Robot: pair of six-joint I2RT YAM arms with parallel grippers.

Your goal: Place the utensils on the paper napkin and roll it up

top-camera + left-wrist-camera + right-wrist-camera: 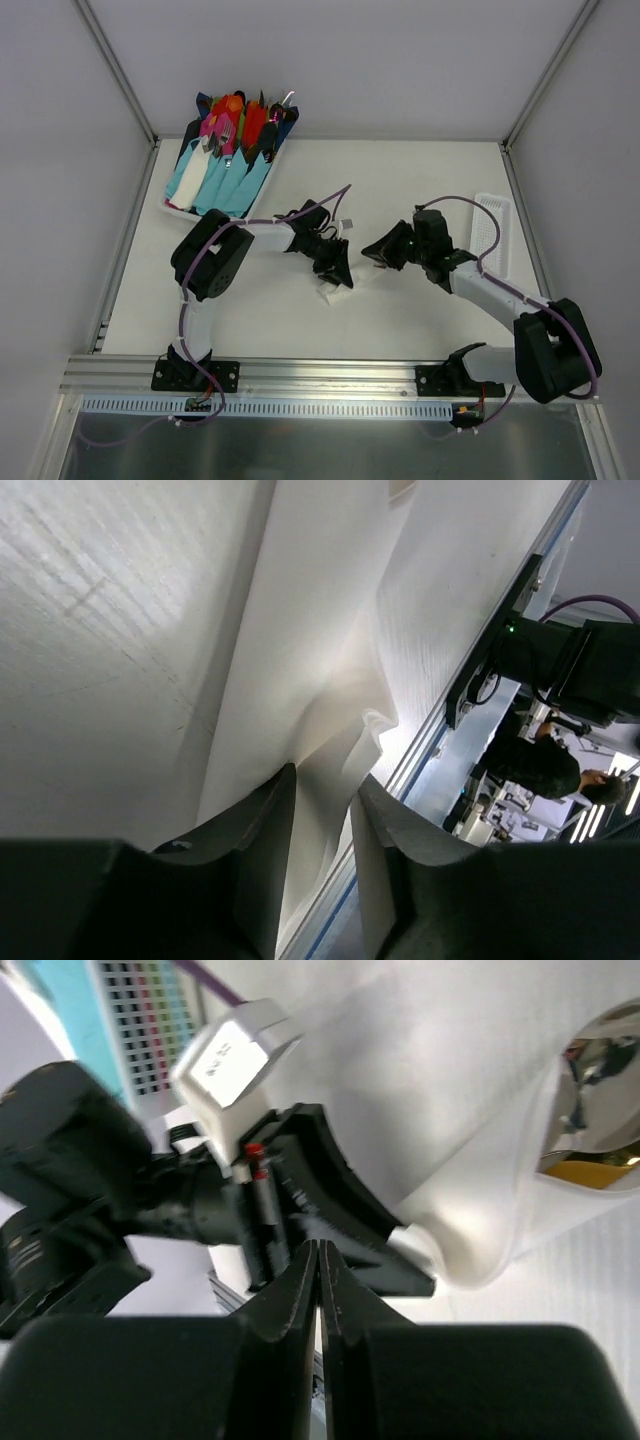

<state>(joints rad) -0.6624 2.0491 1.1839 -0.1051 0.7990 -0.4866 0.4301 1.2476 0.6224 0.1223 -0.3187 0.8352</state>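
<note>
Folds of soft white paper napkin (450,1110) are rolled into a tube on the matte table (260,320); a shiny spoon bowl (600,1060) and golden utensil (590,1172) are seen inside; the left gripper (327,780) is barely parted around a crease; the right gripper (318,1248) is pinched closed, empty.

The bare white tabletop (420,180) is lying open from twelve round to two o'clock, and again at six o'clock between the two arm bases. At eleven o'clock a shallow white bin (178,208) packed with bright pink, red and orange cutlery in light-blue wraps (225,165) is blocking the corner. At three o'clock a small white slotted plastic tray (494,232) is lining the edge. At the centre the left gripper (340,274) and right gripper (369,252) are crowding each other, with the rolled white paper napkin (332,293) filling the gap beneath them.
</note>
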